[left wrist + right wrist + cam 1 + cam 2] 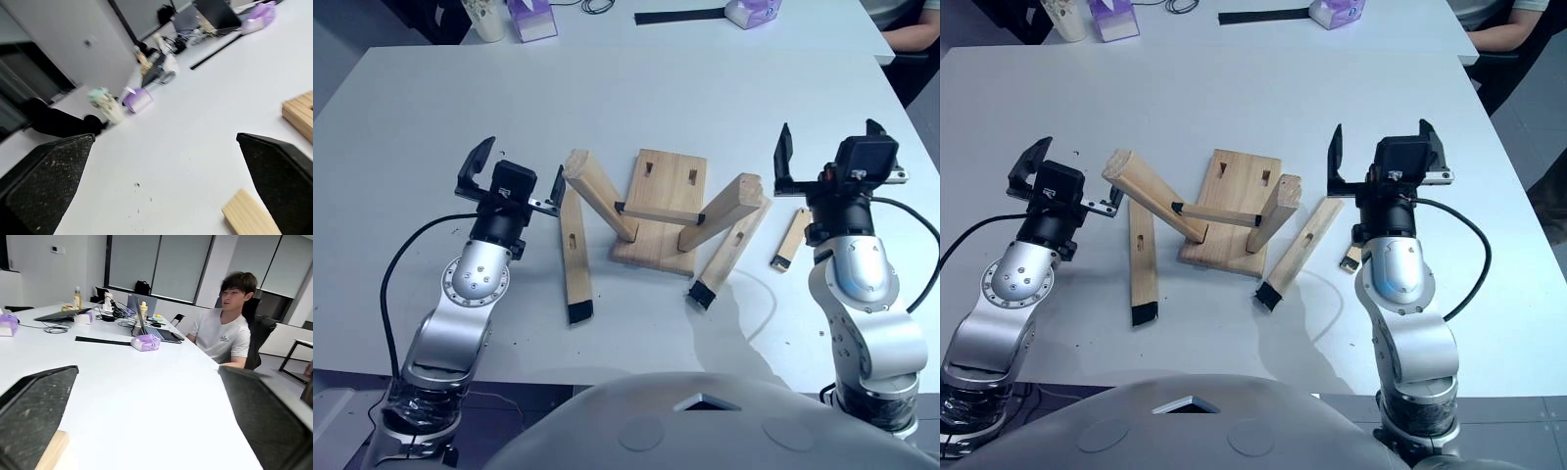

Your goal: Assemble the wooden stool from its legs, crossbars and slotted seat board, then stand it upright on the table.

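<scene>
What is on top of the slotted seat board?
The left tilted leg and right tilted leg, joined by a crossbar, stand on the slotted seat board. Its two far slots are uncovered; leg ends hide whatever is beneath.

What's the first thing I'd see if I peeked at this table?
In the middle of the table, two legs joined by a crossbar stand tilted on the slotted seat board, like a half-built stool. Two more legs lie flat beside it. The robot's open left gripper and right gripper hover on either side.
</scene>
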Controlling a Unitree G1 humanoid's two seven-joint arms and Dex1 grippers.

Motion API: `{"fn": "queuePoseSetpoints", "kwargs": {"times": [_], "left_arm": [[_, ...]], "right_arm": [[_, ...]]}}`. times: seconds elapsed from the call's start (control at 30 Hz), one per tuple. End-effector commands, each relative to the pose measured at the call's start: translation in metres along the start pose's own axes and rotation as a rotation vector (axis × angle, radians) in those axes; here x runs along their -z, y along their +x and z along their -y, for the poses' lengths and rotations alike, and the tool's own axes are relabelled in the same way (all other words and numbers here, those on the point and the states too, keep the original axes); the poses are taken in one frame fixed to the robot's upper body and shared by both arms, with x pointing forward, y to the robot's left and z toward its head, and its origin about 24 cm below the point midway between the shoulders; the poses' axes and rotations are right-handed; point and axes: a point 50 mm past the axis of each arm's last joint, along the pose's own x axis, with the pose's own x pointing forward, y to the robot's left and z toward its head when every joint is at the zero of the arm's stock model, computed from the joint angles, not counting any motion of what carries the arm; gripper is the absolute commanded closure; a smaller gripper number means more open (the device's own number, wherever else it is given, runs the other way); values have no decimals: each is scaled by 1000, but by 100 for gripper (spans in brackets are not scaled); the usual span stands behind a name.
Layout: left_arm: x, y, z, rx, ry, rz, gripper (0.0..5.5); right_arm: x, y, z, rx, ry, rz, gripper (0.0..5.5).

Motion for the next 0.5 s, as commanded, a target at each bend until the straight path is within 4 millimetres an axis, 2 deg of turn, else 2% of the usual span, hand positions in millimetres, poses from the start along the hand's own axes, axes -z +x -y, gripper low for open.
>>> {"fn": "queuePoseSetpoints", "kwargs": {"times": [0.03,0.13,0.23,0.4,0.5], "left_arm": [[-22,5,15,53,25,109,12],[-42,12,32,132,36,209,12],[-52,15,40,173,52,261,12],[-40,12,36,161,64,203,12],[-16,12,29,144,62,92,12]], "right_arm": [[-2,-4,-27,-83,28,-27,23],[-5,-2,-54,-164,56,-33,23],[0,4,-59,-151,53,-51,23],[11,16,-51,-84,41,-74,23],[15,23,-40,-55,22,-69,23]]}}
